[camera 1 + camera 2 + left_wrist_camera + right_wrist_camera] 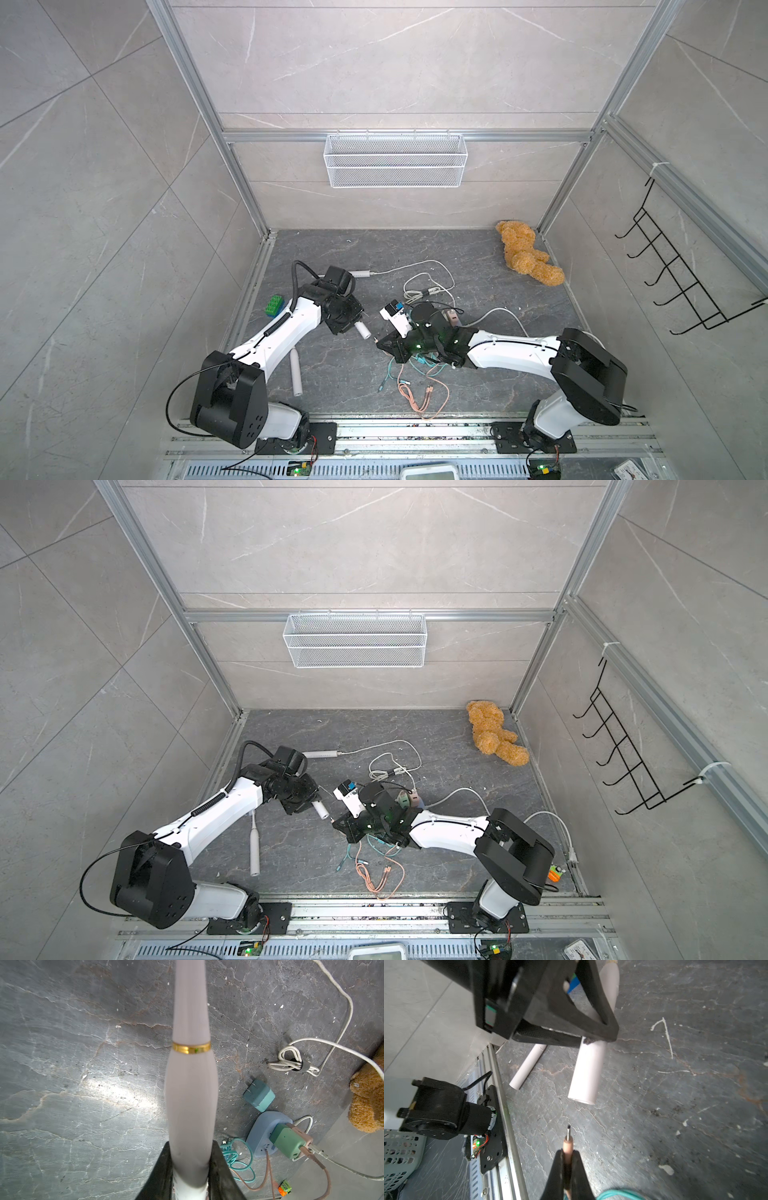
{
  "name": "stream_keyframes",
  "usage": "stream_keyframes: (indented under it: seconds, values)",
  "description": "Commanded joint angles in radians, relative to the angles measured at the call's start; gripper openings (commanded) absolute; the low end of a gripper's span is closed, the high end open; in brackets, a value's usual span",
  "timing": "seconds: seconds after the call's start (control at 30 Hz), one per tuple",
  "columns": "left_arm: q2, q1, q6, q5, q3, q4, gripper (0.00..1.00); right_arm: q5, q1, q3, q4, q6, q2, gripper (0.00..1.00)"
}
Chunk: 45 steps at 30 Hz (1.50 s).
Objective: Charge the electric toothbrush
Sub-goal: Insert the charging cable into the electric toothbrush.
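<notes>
At the centre of both top views, slightly left of the middle, the electric toothbrush [362,330] [321,809] is held above the dark, veined surface [478,266] by the left tool [352,323], whose black fingers [164,1169] are clamped on either side of its body. It is a smooth, pale grey-white handle. The left wrist view shows it swelling at the middle [191,1095], carrying a thin gold ring [191,1048] and narrowing beyond that; the brush end is cut off by the frame. Its butt end is flat and round in the right wrist view [588,1072].

In the top views its long axis runs diagonally from upper left to lower right. Only the butt end shows, pointing lower right; the rest is hidden under the left arm.

Facing it from the right, the right tool [378,340] [568,1159] is pinched tight on the pink cable plug [568,1136]. The plug's metal tip points at the butt end, close to it but not touching.

A second toothbrush [296,372] lies flat on the surface at lower left, beside the left arm.
</notes>
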<state>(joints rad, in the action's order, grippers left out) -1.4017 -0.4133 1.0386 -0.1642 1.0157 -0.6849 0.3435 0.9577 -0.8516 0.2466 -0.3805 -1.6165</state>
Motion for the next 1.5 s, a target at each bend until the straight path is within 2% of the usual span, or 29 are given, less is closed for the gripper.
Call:
stream_keyframes:
  seconds: [0.0, 0.47, 0.97, 1.13, 1.47]
  values:
    - [0.010, -0.022, 0.044, -0.005, 0.024, 0.019, 0.00, -0.051, 0.015, -0.040, -0.063, 0.013, -0.026, 0.00]
    - [0.006, -0.053, 0.055, -0.008, 0.017, 0.026, 0.00, -0.131, 0.016, -0.056, -0.091, 0.012, -0.041, 0.00]
    - [0.003, -0.073, 0.077, 0.080, 0.030, -0.011, 0.00, -0.082, 0.048, -0.064, -0.085, 0.041, -0.045, 0.00]
    - [-0.011, -0.096, 0.091, 0.075, 0.029, -0.006, 0.00, -0.156, 0.050, -0.067, -0.086, 0.032, -0.043, 0.00]
    - [-0.002, -0.110, 0.106, 0.073, 0.008, 0.002, 0.00, -0.211, 0.050, -0.073, -0.098, 0.028, -0.048, 0.00]
